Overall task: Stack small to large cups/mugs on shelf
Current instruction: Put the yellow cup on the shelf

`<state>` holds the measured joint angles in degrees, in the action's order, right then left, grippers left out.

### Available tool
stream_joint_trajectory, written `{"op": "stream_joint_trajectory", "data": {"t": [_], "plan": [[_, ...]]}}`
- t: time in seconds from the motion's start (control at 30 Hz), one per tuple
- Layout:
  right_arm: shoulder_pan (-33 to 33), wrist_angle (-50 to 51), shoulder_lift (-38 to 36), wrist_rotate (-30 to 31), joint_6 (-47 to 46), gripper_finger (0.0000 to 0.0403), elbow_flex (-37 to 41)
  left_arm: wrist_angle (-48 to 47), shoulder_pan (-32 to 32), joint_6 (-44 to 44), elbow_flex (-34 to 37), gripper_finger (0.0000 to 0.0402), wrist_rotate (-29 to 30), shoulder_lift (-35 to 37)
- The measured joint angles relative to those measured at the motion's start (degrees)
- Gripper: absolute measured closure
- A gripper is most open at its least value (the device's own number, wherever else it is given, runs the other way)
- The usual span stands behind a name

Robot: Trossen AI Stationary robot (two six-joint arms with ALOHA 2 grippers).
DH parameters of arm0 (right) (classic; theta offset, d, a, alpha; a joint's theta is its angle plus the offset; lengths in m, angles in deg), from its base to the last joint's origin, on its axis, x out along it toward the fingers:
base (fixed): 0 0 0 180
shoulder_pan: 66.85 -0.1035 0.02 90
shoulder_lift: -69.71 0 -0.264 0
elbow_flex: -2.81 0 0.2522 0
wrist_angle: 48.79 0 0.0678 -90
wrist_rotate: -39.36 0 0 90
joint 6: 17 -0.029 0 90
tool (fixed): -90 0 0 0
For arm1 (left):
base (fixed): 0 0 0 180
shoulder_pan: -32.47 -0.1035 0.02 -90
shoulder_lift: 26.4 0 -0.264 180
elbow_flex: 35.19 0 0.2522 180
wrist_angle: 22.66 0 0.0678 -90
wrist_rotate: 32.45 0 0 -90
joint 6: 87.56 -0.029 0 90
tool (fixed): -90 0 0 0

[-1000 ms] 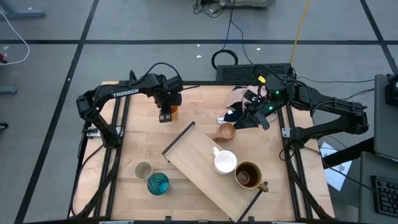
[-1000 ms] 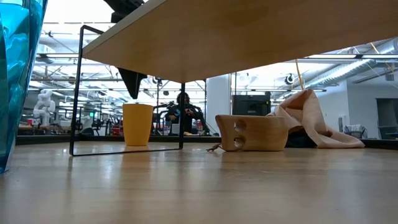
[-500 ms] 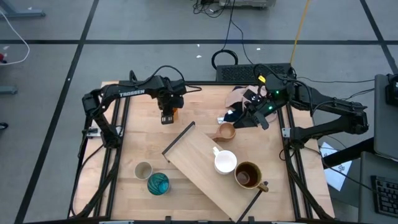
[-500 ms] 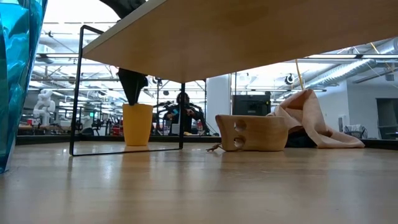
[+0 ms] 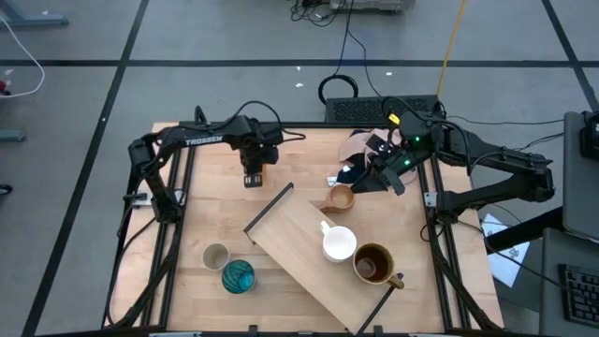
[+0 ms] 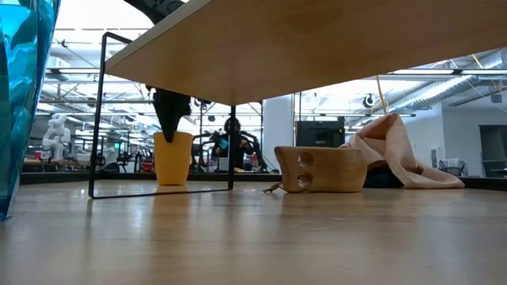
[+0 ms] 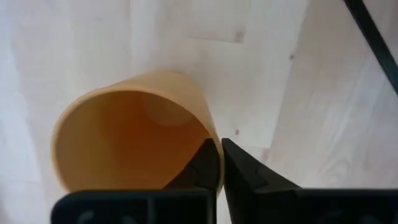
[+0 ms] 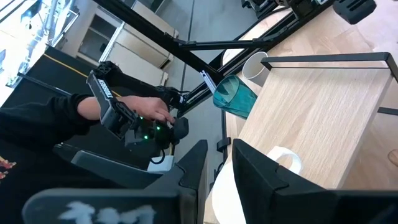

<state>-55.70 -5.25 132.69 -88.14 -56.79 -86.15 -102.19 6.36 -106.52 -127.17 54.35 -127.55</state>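
Note:
The orange cup (image 7: pixel 124 143) stands upright on the table near its far left (image 6: pixel 173 162). My left gripper (image 7: pixel 221 168) is down on it from above (image 5: pixel 253 176), shut on its rim. The light-wood shelf (image 5: pixel 309 267) lies slantwise across the table's middle and carries the white mug (image 5: pixel 339 244) and the dark brown mug (image 5: pixel 373 263). The tan cup (image 5: pixel 340 197) sits on the table by the shelf's far edge. The beige-grey cup (image 5: pixel 216 256) and the teal cup (image 5: pixel 238 275) stand near left. My right gripper (image 5: pixel 370 180) waits open by the cloths at far right. My left gripper pinches the orange cup's rim (image 7: pixel 214 140) on the side facing the shelf. One finger (image 7: pixel 205 165) is inside the cup and one (image 7: pixel 242 171) is outside. The fingers come from above, pointing down (image 6: pixel 170 119). The cup stands upright with its base on the table.
A pink cloth (image 6: pixel 392 150) and a navy cloth (image 5: pixel 351 173) lie heaped at the far right, just beyond the tan cup. The shelf's thin dark end rail (image 5: pixel 270 208) stands close to the orange cup. A person (image 8: pixel 74 112) holding a controller shows beyond the table.
My left gripper has gone down, so that its fingers now reach the orange cup's rim instead of hanging above it. The cup has stayed on the table. My right arm has kept still.

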Motion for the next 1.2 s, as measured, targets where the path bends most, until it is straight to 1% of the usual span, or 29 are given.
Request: {"op": "stream_joint_trajectory", "data": {"t": [0.13,0.3,0.53,0.87,1.0,1.2], "plan": [[0.00,0.00,0.00,0.00,0.07,0.0337,0.00,-0.48,-0.01,-0.15,0.00,0.0396,1.07,0.20],[0.01,0.00,0.00,0.00,0.36,0.0337,0.00,-3.12,0.01,0.66,-0.03,0.0398,0.04,3.00],[0.01,-0.04,0.00,0.00,1.68,0.0337,0.00,-11.69,0.10,1.46,-3.23,0.0399,0.16,8.25],[0.00,-1.87,0.00,0.00,2.20,0.0337,0.00,-23.91,-0.01,2.72,-12.47,0.0400,0.15,10.15],[0.00,-1.88,0.00,0.00,2.75,0.0337,0.00,-24.07,0.26,3.85,-15.93,0.0401,-0.71,10.81],[0.01,-1.93,0.00,0.02,2.97,0.0337,0.00,-24.17,1.50,5.60,-22.96,0.0401,-1.97,11.09]]}}
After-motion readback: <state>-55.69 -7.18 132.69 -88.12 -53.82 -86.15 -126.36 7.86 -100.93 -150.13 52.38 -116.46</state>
